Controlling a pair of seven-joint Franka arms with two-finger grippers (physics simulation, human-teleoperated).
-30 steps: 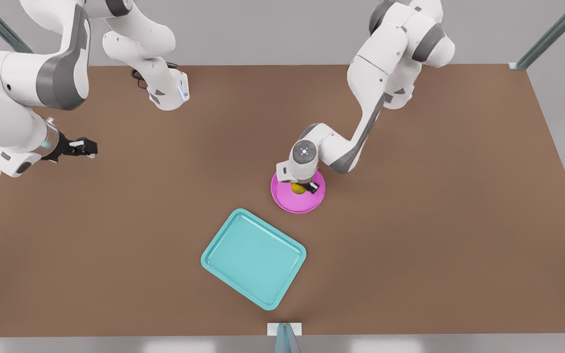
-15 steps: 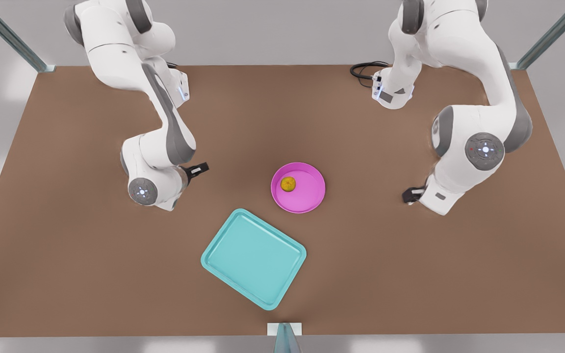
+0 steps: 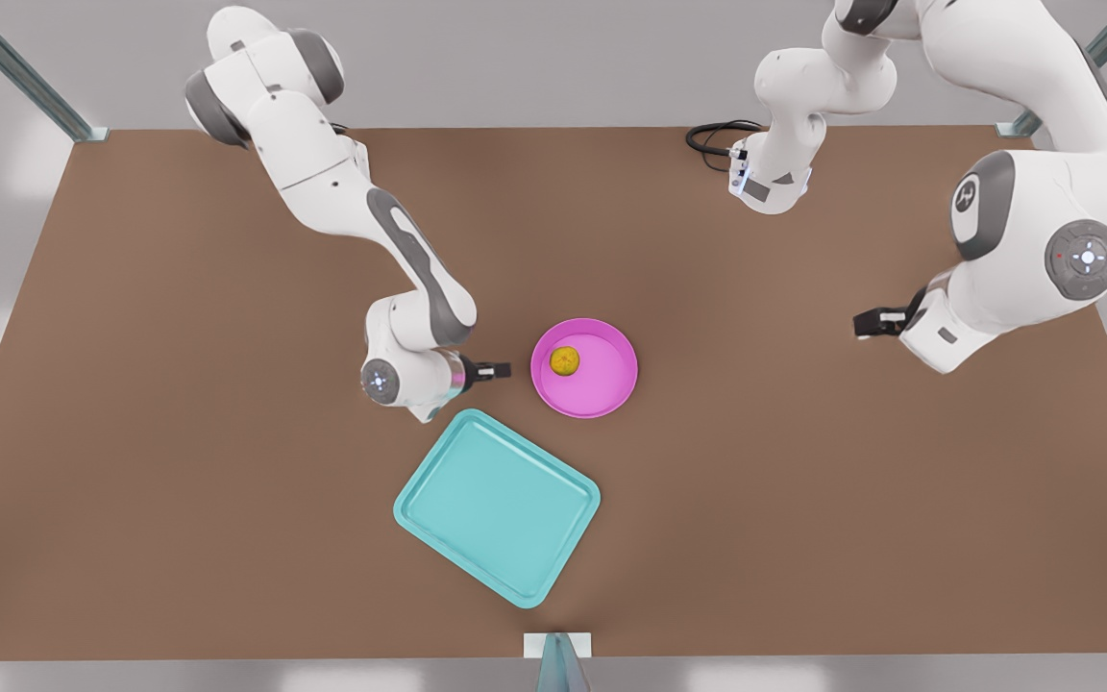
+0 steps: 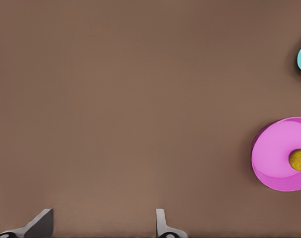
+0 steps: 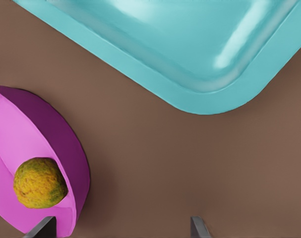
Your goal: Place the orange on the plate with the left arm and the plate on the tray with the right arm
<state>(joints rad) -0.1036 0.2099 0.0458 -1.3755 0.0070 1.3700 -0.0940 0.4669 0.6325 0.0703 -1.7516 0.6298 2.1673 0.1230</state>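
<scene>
The yellow-orange orange [image 3: 565,360] lies loose inside the round pink plate [image 3: 603,386], toward the plate's side on the front view's left. The teal tray [image 3: 496,505] rests on the table just in front of the plate, with nothing on it. My right gripper [image 3: 500,370] hangs low beside the plate's rim on the front view's left, open. The right wrist view has the orange [image 5: 39,182], the plate's rim [image 5: 73,148] and the tray's corner [image 5: 180,44] close by. My left gripper [image 3: 867,322] is open and holds nothing, far off to the front view's right.
The brown table [image 3: 803,500] stretches wide around the three things. Both arm bases [image 3: 770,183] stand at the far edge, with a black cable beside one. In the left wrist view the plate [image 4: 276,153] and orange [image 4: 300,159] sit far off.
The left gripper let go of the orange on the plate and pulled away to the front view's right. The right arm swung in from the far left to the plate's rim.
</scene>
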